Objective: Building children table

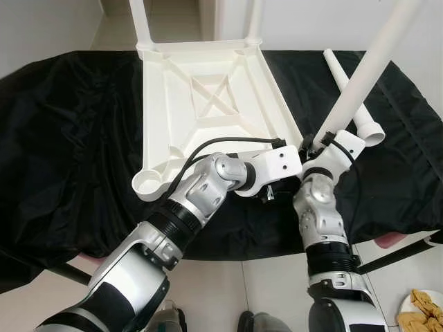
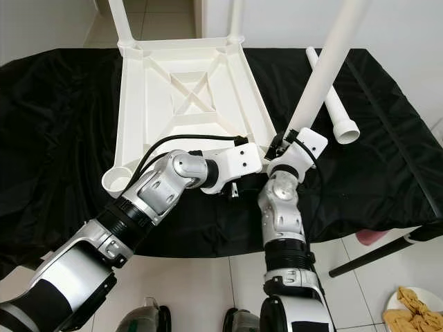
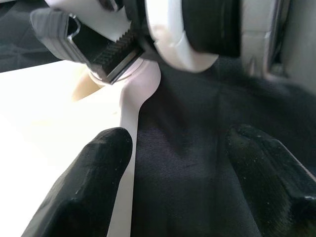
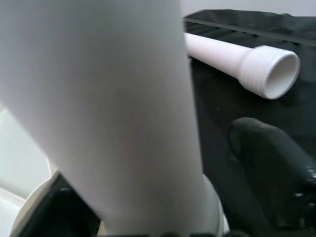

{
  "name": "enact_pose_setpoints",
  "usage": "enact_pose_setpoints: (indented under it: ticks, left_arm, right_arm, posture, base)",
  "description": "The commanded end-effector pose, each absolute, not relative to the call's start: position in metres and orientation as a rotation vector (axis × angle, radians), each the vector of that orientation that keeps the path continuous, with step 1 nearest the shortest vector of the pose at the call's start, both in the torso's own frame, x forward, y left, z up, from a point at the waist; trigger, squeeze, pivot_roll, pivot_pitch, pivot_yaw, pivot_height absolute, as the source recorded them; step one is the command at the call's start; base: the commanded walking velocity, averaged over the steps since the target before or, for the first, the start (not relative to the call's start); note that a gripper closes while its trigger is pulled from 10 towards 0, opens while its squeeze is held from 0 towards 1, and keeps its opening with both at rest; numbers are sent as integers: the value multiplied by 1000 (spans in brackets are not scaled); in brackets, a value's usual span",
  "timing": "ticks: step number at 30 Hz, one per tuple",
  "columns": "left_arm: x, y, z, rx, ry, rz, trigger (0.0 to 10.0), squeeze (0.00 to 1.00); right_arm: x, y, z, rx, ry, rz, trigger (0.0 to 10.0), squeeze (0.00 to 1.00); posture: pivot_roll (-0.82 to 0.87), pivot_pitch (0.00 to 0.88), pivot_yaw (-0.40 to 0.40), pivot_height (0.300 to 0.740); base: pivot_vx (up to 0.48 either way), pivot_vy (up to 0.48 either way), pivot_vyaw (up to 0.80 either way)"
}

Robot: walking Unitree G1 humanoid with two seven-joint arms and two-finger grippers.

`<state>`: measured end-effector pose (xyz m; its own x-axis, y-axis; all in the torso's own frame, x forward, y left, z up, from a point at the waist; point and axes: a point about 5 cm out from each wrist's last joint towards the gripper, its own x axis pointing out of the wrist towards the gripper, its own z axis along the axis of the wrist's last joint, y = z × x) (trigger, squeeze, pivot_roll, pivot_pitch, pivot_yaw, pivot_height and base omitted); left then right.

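A white plastic children's table (image 1: 156, 104) lies upside down on a black cloth (image 1: 69, 138), with two legs standing in its far corners. My right gripper (image 1: 322, 142) is open around a third white leg (image 2: 325, 69), which slants up to the right from the table's near right corner. In the right wrist view this leg (image 4: 108, 98) sits between the fingers (image 4: 271, 158). My left gripper (image 3: 192, 163) is open just beside that corner, low over the cloth, with nothing between its fingers (image 3: 94, 177). A loose leg (image 2: 338, 114) lies on the cloth to the right. The near left socket (image 1: 147, 183) is empty.
The cloth's front edge hangs close to my body, with tiled floor below. A dark pole (image 1: 394, 254) and something pink (image 1: 387, 240) lie at the lower right, near a plate of crumpled cloth. A wall rises behind the table.
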<state>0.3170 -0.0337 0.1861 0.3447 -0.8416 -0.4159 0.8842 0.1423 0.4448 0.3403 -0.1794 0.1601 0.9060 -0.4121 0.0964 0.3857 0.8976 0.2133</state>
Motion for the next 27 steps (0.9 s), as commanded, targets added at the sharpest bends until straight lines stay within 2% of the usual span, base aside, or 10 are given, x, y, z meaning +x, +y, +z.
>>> enact_pose_setpoints:
  ticks: [1, 5, 6, 7, 11, 13, 16, 17, 20, 27]
  left_arm:
    - [313, -35, 181, 696, 101, -1292, 10000, 0]
    - [313, -35, 181, 695, 99, -1292, 10000, 0]
    - [313, -35, 181, 695, 99, -1292, 10000, 0]
    - [313, -35, 182, 694, 98, -1292, 10000, 0]
    - [313, -35, 182, 694, 98, -1292, 10000, 0]
    - [313, -35, 183, 695, 97, -1289, 10000, 0]
    - [314, -35, 184, 694, 96, -1287, 10000, 0]
    - [315, -35, 185, 695, 94, -1284, 10000, 0]
    - [316, -35, 186, 697, 92, -1283, 10000, 0]
    - [317, -34, 187, 698, 89, -1281, 10000, 0]
  right_arm:
    - [338, -184, 154, 201, -132, -394, 10000, 1000]
    - [340, -188, 157, 171, -145, -325, 10000, 1000]
    - [341, -189, 159, 155, -156, -284, 10000, 129]
    - [342, -189, 161, 143, -160, -228, 10000, 0]
    - [343, -188, 163, 139, -163, -191, 10000, 0]
    - [347, -197, 171, 103, -176, -34, 10000, 0]
    - [348, -203, 176, 77, -180, 27, 10000, 0]
    - [349, -209, 181, 18, -182, 140, 10000, 0]
    - [348, -215, 181, -39, -160, 264, 10000, 0]
    - [347, -225, 178, -80, -118, 373, 10000, 0]
  posture:
    - [30, 56, -2, 740]
    - [25, 53, 0, 740]
    - [23, 54, 1, 740]
    - [23, 54, 2, 740]
    - [23, 54, 2, 740]
    - [19, 64, 5, 740]
    - [19, 67, 7, 740]
    - [18, 68, 9, 740]
    - [19, 69, 9, 740]
    - [21, 69, 13, 740]
  base:
    - [0, 0, 0]
    - [0, 0, 0]
    - [0, 0, 0]
    - [0, 0, 0]
    - [0, 0, 0]
    - [0, 0, 0]
    - [0, 0, 0]
    - [0, 0, 0]
    - [0, 0, 0]
    - [0, 0, 0]
